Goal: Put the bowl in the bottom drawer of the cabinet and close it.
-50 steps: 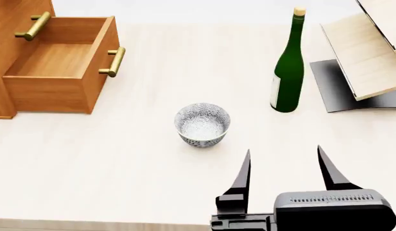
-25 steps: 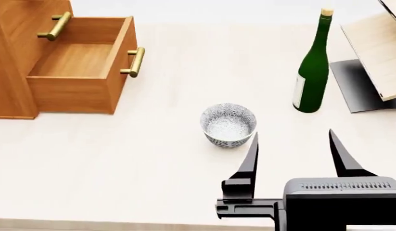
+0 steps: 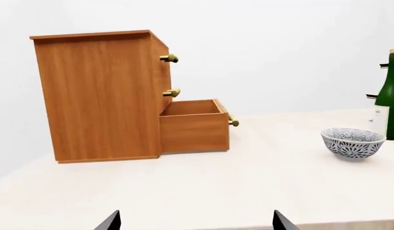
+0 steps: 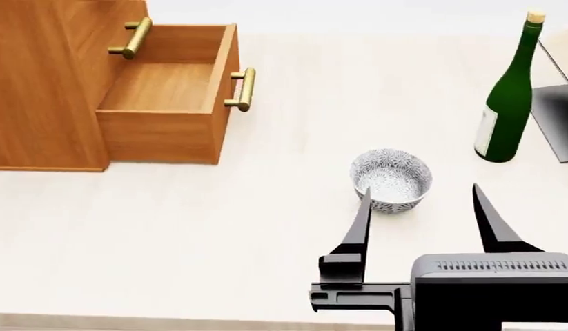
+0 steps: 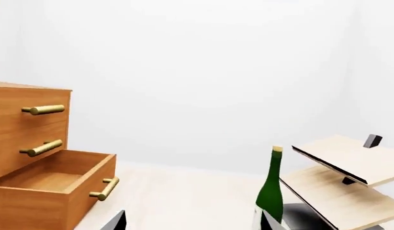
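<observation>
1. In the head view the right gripper (image 4: 420, 196) reached forward from the lower right of the picture, its black body low in the frame.
2. Its two dark tapered fingers (image 4: 357, 231) stood wide apart, pointing away from the robot.
3. In the right wrist view only the two finger tips (image 5: 118, 221) showed at the edge, well apart.
4. The left gripper (image 3: 194, 220) appeared only in the left wrist view, as two dark tips set wide apart.
</observation>
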Available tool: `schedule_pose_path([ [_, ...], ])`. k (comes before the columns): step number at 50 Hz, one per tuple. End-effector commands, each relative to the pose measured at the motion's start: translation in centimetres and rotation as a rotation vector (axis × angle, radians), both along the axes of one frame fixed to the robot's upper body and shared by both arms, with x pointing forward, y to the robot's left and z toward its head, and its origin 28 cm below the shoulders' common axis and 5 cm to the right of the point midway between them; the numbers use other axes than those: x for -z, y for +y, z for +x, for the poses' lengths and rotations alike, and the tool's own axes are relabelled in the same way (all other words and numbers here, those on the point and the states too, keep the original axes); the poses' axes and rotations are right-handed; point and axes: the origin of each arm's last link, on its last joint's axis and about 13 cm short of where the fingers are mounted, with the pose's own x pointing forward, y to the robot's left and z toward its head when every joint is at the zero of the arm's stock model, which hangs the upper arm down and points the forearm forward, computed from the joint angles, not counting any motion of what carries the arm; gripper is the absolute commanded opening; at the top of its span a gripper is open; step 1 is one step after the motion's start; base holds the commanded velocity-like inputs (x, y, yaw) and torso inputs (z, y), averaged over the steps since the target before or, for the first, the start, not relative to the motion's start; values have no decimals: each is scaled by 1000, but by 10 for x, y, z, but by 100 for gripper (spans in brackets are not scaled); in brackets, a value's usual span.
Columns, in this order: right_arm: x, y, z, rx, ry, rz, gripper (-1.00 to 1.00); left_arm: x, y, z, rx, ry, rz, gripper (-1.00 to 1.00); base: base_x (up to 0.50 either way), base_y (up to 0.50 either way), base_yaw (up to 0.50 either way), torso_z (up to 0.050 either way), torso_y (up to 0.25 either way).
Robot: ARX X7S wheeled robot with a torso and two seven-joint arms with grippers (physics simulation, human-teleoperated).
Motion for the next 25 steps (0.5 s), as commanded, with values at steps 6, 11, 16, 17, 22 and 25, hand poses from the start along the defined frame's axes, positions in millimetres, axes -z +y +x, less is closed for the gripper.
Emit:
schedule_pose_path([
  [6,-1,0,0,-5,-3,9,100,1,0,0,1,0,0,100,0,285,0,0,0],
  [11,-1,0,0,-6,-1,8,100,-2,-1,0,1,1,2,100,0,284,0,0,0],
  [16,0,-1,1,-4,2,9,100,0,0,2,0,2,2,100,0,284,0,0,0],
  [17,0,-1,1,-4,2,8,100,0,-1,1,0,2,2,100,0,285,0,0,0],
  [22,0,0,1,-5,1,10,100,0,0,2,1,1,3,100,0,284,0,0,0],
  [25,0,0,1,-6,3,14,100,-1,0,2,0,2,-1,100,0,284,0,0,0],
])
